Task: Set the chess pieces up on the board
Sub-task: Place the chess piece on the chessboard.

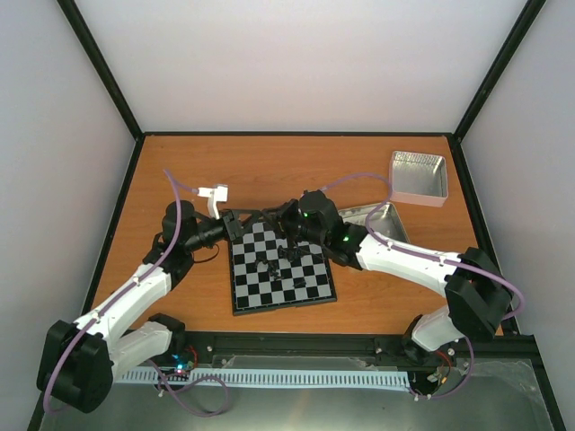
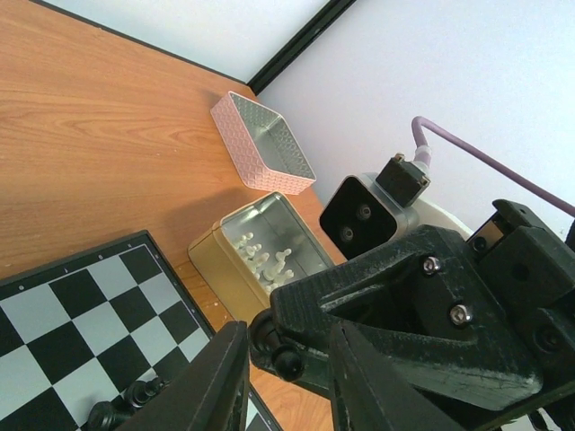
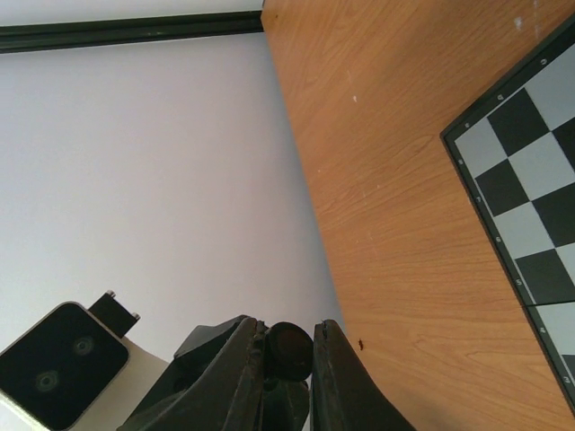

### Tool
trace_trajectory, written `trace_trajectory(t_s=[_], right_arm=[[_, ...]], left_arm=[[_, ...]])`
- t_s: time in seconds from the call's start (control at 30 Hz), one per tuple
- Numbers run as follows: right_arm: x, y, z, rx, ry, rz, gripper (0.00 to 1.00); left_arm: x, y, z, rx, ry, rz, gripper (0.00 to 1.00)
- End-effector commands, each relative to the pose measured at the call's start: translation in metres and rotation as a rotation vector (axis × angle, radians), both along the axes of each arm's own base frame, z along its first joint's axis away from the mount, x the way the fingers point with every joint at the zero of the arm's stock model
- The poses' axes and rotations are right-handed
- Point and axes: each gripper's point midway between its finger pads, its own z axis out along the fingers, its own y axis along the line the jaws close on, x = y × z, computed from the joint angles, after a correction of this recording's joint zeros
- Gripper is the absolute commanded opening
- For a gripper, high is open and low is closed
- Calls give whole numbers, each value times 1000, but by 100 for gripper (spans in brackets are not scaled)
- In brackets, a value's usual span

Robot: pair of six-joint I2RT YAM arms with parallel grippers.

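Top external view shows the board (image 1: pixel 305 283) lying flat on the wooden table (image 1: pixel 269 166), with both arms reaching in from the near side and meeting just over the board's far edge. A loose cluster of black chess pieces (image 1: pixel 274 262) stands on squares in the far middle part of the board, not lined up in a row. The left gripper (image 1: pixel 254 218) comes in over the board's far left corner. The right gripper (image 1: pixel 281 224) comes in from the board's far right side, and the two tips are very close together. In the right wrist view, the right gripper (image 3: pixel 290 334) is clamped on a small round black piece (image 3: pixel 289 350), which touches both fingers. It is held off the far side of the board (image 3: pixel 530 180), above bare wood. In the left wrist view, the left gripper (image 2: pixel 287 334) has its two fingers standing either side of the right gripper's dark tip with a gap between them. Whether they press on anything cannot be told from here. The same view shows a few of the black chess pieces (image 2: pixel 126 409) on the board (image 2: pixel 63 314) near its right edge. Just beyond the board's far right corner sits an open gold tin (image 2: pixel 216 256) holding small cream-white pieces (image 2: pixel 268 256). Farther from the board on that side lies a pink patterned tin (image 2: pixel 238 148) with a shiny inside, open side up and apart from the gold one.
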Motion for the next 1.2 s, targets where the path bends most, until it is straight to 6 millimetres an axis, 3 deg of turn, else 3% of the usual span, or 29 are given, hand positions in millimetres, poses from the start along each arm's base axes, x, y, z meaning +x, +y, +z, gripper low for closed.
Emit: trace_trajectory(t_s=[0.0,0.17,0.63,0.7,0.83,0.9,1.03,1.17], right_arm=[[5,-1,2,39,0,-16,8],[7,1,5,53,-1,-7,8],[4,3,-2,45,10,28,9],[6,2,-2,40,1,27,16],[11,-7,-8,-15,-15,13,52],[16,-21,-16,-87,-40,-4,64],[24,-55,-30,-337,-179,-6,70],[20,-70,-38,-561,-328,107,71]], left_arm=[[-2,-2,7,-1,-44,-6,27],[-1,-5,6,-3,-45,-26,26],[6,-4,15,16,-89,-5,1],[7,-3,11,29,-80,3,1],[12,5,-3,118,-29,52,1],[19,16,-13,209,9,116,1],[24,52,-59,467,156,249,1],[25,71,-94,635,260,284,1]])
